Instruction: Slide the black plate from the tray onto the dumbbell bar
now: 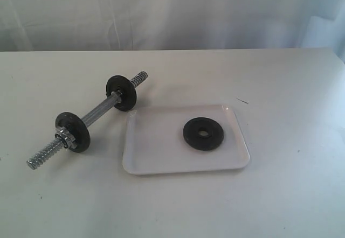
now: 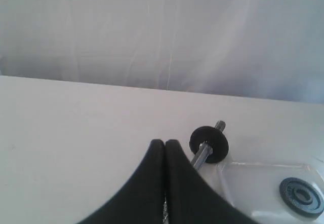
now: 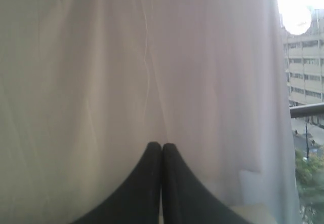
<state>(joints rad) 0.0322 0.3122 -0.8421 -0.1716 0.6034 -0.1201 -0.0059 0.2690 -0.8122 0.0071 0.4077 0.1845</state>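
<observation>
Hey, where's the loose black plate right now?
In the exterior view the black plate lies flat on the tray, toward its right side, with the dumbbell bar off the tray's left edge.

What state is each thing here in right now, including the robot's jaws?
black plate: lying flat in the tray, not on the bar.
tray: flat on the table, holding only that plate.
dumbbell bar: lying on the table beside the tray, carrying two black discs.
collar nut: on the bar, outside the nearer disc.
left jaws: shut, empty.
right jaws: shut, empty.
</observation>
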